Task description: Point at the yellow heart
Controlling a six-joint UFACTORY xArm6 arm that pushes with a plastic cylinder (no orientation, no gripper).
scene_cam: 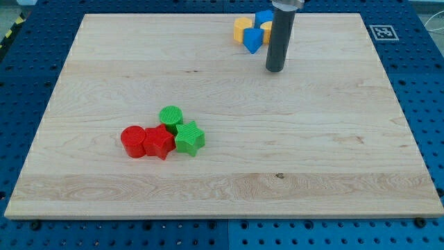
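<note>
Yellow heart point(266, 28) sat near board's top edge, mostly hidden behind my rod, shape hard to confirm. My tip point(275, 69) stood just below it, gripping nothing, touching no block. Beside: yellow block point(241, 28), blue blocks point(252, 39), point(263, 17). Toward bottom-left corner: red cylinder point(132, 141), red star point(159, 142), green cylinder point(171, 116), green star point(189, 137) clustered, touching.

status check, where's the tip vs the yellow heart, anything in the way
My tip down on board, just right of the top cluster. Yellow heart partly hidden behind the rod, shape unclear. Blue blocks and another yellow block crowd it on the left.
</note>
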